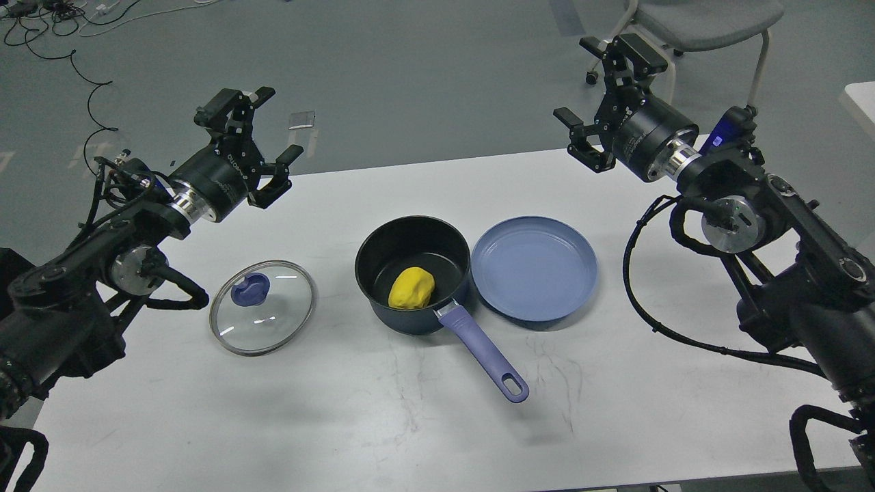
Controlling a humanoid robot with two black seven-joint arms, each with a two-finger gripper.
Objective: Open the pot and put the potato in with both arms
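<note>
Nearest, at both lower edges: thick black arm links with silver joints and looped cables, left arm [82, 273] coming in from the left, right arm [806, 273] from the right. Between them, white table [273, 424], faintly scuffed near its middle.

Next on the tabletop: purple pot handle with a hole at its end, pointing toward the camera and to the right. To the left, glass lid [262, 307] with metal rim and blue knob, lying flat on the table, well apart from the pot.

Further in, at the centre: dark navy pot [413, 273], uncovered, black inside. Yellow potato [411, 288] resting in the pot, against the near side of the bottom. Just beside the pot on the right, close to touching it: shallow blue plate [534, 268].

Further still, above the table's back part: left gripper [263, 140], raised, fingers spread wide, holding nothing, well apart from the lid and pot. Opposite, right gripper [605, 96], raised too, fingers likewise spread, holding nothing, well clear of the plate.

Beyond the table: grey floor, black cables [61, 41] at upper left, grey chair [711, 17] on castors at upper right.
</note>
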